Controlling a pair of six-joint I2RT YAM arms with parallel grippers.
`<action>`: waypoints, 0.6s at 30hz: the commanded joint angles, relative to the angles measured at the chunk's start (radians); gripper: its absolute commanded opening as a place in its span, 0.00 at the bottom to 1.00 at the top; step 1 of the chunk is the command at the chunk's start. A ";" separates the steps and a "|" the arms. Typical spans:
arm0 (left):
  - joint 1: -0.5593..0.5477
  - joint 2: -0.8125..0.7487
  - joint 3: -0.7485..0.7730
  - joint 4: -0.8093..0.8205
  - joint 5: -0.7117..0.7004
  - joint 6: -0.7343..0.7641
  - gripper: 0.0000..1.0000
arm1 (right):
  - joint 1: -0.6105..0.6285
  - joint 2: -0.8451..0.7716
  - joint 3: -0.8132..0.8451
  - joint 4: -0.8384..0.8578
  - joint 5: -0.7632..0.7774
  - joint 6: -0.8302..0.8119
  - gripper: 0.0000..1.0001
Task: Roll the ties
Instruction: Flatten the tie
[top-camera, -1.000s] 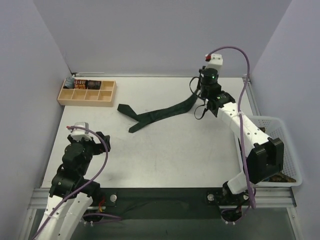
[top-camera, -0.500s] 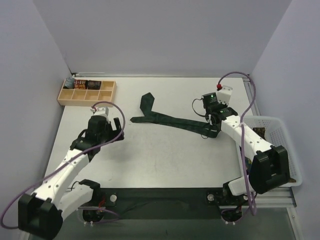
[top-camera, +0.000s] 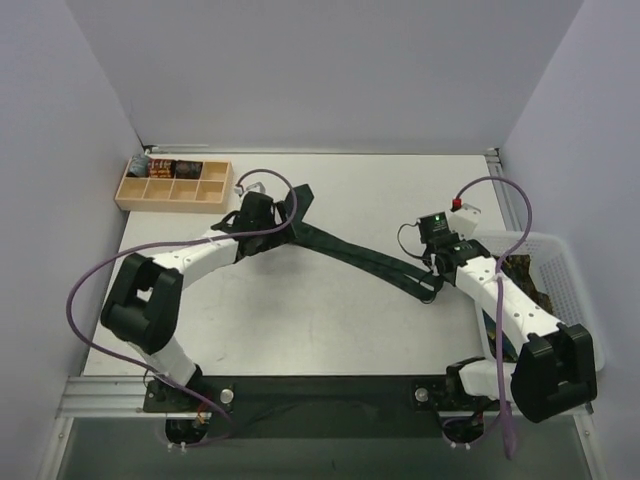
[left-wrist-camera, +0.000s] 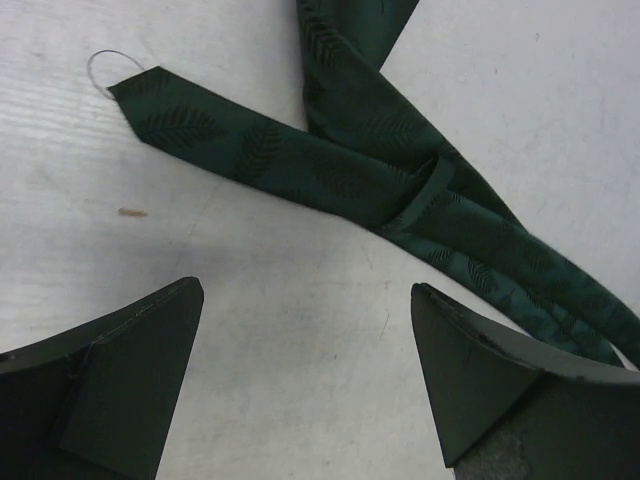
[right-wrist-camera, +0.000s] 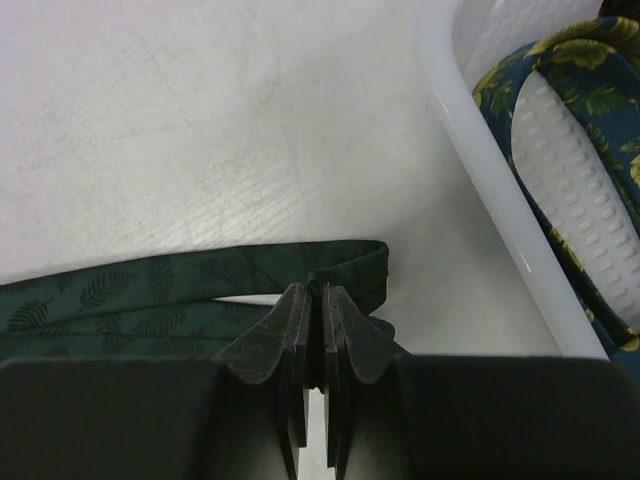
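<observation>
**Colleague:** Two arms on your screen. What's the biggest thing under them?

**Me:** On my overhead feed it's the white table (top-camera: 330, 320). A white basket (top-camera: 588, 318) sits at its right edge, and a wooden tray (top-camera: 175, 185) is at the far left corner.

**Colleague:** Where are the ties?

**Me:** The dark green tie (top-camera: 350, 252) is doubled, slanting across the middle of the table from one arm to the other. Its strands cross near the left end. I can see a blue tie with yellow pattern (right-wrist-camera: 497, 98) curled inside the basket.

**Colleague:** And the fingers?

**Me:** The left gripper (left-wrist-camera: 305, 290) hangs over bare table just beside the crossing strands, spread wide and holding nothing. The right gripper (right-wrist-camera: 318, 295) is low near the basket, pinched tight on the tie's folded end.
</observation>
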 joint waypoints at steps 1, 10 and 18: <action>-0.026 0.094 0.104 0.062 -0.063 -0.071 0.96 | -0.003 -0.052 -0.034 -0.073 -0.035 0.076 0.00; -0.041 0.324 0.300 0.024 -0.100 -0.102 0.89 | 0.076 -0.106 -0.173 -0.122 -0.190 0.153 0.03; -0.047 0.505 0.519 0.022 -0.095 0.008 0.78 | 0.270 -0.041 -0.205 -0.133 -0.346 0.191 0.03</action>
